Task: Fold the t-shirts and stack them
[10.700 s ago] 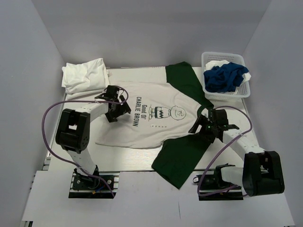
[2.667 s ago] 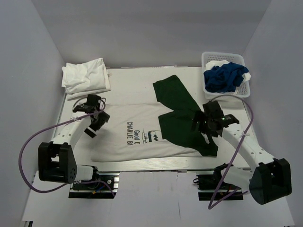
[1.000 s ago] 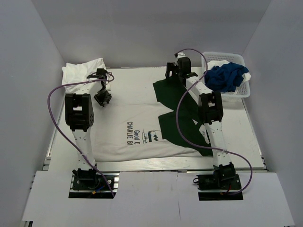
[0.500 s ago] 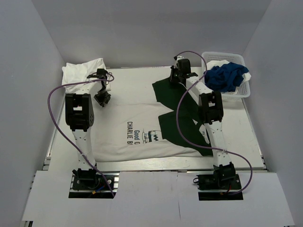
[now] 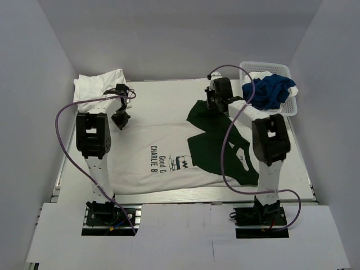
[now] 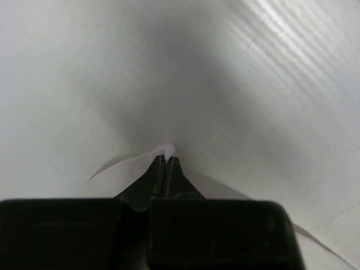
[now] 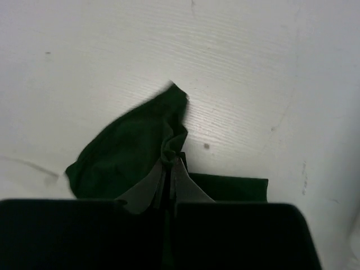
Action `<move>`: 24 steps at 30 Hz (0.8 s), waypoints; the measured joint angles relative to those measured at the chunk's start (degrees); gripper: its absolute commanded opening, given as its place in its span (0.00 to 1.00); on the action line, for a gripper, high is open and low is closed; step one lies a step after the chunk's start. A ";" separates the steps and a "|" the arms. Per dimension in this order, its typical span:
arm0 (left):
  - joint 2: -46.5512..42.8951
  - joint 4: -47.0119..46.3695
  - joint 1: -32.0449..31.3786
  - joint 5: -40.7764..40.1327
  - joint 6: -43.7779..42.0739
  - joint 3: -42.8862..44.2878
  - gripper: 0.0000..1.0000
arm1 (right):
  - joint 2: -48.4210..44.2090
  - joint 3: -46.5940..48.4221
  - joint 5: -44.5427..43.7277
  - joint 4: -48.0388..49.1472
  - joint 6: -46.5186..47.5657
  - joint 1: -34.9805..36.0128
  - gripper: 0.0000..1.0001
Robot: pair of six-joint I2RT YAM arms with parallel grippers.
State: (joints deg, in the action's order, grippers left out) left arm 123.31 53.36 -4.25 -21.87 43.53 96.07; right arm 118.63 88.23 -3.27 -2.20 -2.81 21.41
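We see 1 white plastic mesh basket (image 5: 264,64) sitting at the far right corner of the white table (image 5: 163,98). 3 plain grey walls (image 5: 169,39) enclose it. 1 white board (image 5: 185,236) lines the near edge.

Two white robot arms (image 5: 91,135), one white cartoon-print t-shirt with green sleeves (image 5: 146,163), one folded white cloth pile (image 5: 98,90), one white plastic mesh basket (image 5: 284,67), one crumpled royal blue t-shirt (image 5: 270,93).

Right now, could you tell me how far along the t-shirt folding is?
Done: folded white t-shirts piled far left; the cartoon-print white t-shirt's near dark green sleeve folded in. In hand: left claw and right claw pinch its far edge. Left: finishing that fold, stacking it, then the royal blue t-shirt in the white mesh basket.
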 measured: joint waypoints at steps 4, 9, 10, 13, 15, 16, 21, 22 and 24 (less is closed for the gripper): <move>-4.83 -0.20 -0.74 -0.70 -0.09 -4.66 0.00 | -13.79 -11.37 -2.67 5.16 2.49 1.92 0.00; -12.02 -2.21 -2.89 -1.84 -0.87 -10.45 0.00 | -25.40 -21.92 -6.12 8.22 4.52 3.58 0.00; -13.16 -2.34 -3.28 -2.40 -0.90 -11.13 0.00 | -27.41 -23.96 -7.06 8.28 4.79 3.96 0.00; -16.52 -2.64 -4.55 -3.93 -0.81 -13.49 0.00 | -32.74 -28.48 -9.77 6.21 4.96 4.90 0.00; -18.99 -2.78 -5.25 -5.11 -0.59 -15.85 0.00 | -35.95 -29.70 -11.54 3.54 4.94 5.53 0.00; -20.09 -2.82 -5.49 -5.68 -0.52 -17.03 0.00 | -37.53 -29.94 -12.50 1.86 4.92 5.84 0.00; -22.12 -0.98 -6.62 -9.49 2.16 -20.61 0.00 | -45.48 -31.76 -17.59 -5.35 3.13 7.45 0.00; -22.12 -0.35 -6.78 -10.25 3.02 -21.03 0.00 | -47.10 -32.30 -18.67 -7.32 2.27 7.65 0.00; -22.18 0.72 -6.91 -11.58 4.46 -22.12 0.00 | -49.51 -33.24 -20.57 -10.86 0.24 7.87 0.00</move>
State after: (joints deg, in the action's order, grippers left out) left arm 101.12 54.08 -11.16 -33.45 47.99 73.95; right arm 69.12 54.98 -23.83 -13.06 -2.57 29.28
